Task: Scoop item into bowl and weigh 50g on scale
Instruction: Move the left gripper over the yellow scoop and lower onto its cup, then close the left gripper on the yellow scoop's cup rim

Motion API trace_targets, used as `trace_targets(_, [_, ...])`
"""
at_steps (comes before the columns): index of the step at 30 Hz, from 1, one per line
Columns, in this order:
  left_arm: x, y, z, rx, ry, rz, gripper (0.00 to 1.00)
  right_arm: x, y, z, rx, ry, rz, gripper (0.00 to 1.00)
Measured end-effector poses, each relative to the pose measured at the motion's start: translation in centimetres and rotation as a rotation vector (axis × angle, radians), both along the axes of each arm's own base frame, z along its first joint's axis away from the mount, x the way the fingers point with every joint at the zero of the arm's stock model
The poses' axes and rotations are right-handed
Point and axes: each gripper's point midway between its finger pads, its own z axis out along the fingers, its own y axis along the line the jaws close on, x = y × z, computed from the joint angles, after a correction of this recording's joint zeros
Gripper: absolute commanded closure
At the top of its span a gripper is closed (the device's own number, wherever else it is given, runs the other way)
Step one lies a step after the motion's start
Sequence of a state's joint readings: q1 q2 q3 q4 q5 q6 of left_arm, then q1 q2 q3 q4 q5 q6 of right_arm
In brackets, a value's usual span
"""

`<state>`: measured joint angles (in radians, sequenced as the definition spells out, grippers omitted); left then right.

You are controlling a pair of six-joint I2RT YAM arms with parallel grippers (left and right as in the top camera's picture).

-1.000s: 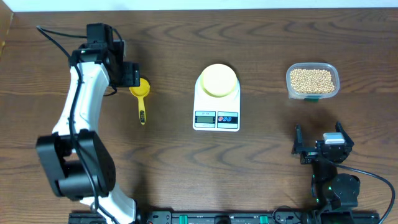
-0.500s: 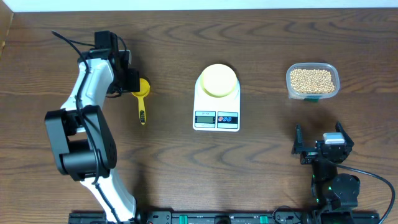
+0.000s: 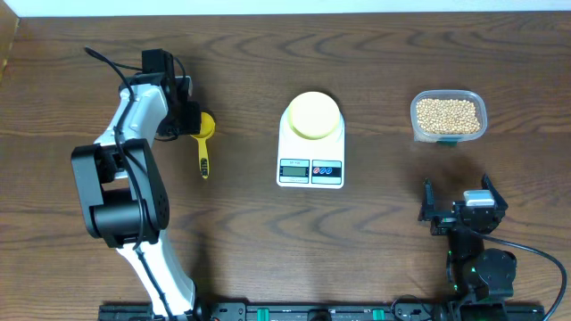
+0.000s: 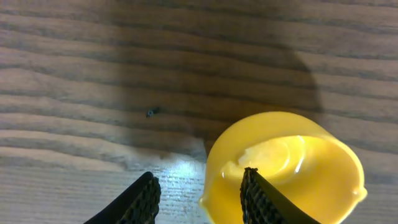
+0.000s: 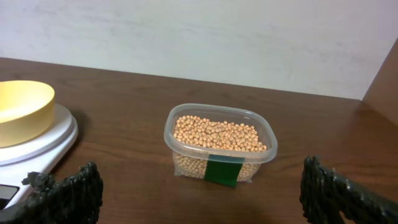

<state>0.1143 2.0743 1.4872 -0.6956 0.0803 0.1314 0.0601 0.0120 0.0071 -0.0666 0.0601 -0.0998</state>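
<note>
The pale yellow bowl (image 3: pixel 313 114) sits on the white scale (image 3: pixel 310 165) at mid-table; both show at the left of the right wrist view, bowl (image 5: pixel 22 109) and scale (image 5: pixel 43 146). The beans (image 3: pixel 447 113) fill a clear tub (image 3: pixel 449 132), also in the right wrist view (image 5: pixel 219 133). A bright yellow scoop (image 3: pixel 204 143) lies left of the scale. My left gripper (image 3: pixel 185 116) is open and low over the scoop's cup (image 4: pixel 286 165), one finger over the cup and one outside its rim (image 4: pixel 199 196). My right gripper (image 3: pixel 457 207) is open and empty, in front of the tub (image 5: pixel 202 193).
A small dark speck (image 4: pixel 151 112) lies on the wood beside the scoop's cup. The table's back edge meets a white wall (image 5: pixel 205 37). A dark rail with green parts (image 3: pixel 303 312) runs along the front edge.
My left arm has shifted right and closer to the scoop's cup. The right arm, scale, bowl and tub have not moved.
</note>
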Motion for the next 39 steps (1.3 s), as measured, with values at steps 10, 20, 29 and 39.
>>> trace_targets(10, [0.7, -0.2, 0.1, 0.003, -0.028, -0.006, 0.59, 0.0, 0.0, 0.0, 0.000, 0.000, 0.000, 0.01])
trace_targets(20, [1.2, -0.7, 0.1, 0.005, -0.048, -0.019, 0.60, 0.0, 0.0, 0.0, 0.000, 0.000, 0.000, 0.01])
trace_targets(29, [0.7, -0.8, -0.9, 0.002, -0.021, -0.019, 0.62, 0.0, 0.0, 0.0, 0.000, 0.000, 0.000, 0.01])
trace_targets(39, [0.5, -1.0, -1.7, -0.014, -0.005, -0.010, 0.92, 0.0, 0.0, 0.0, 0.000, 0.000, 0.000, 0.01])
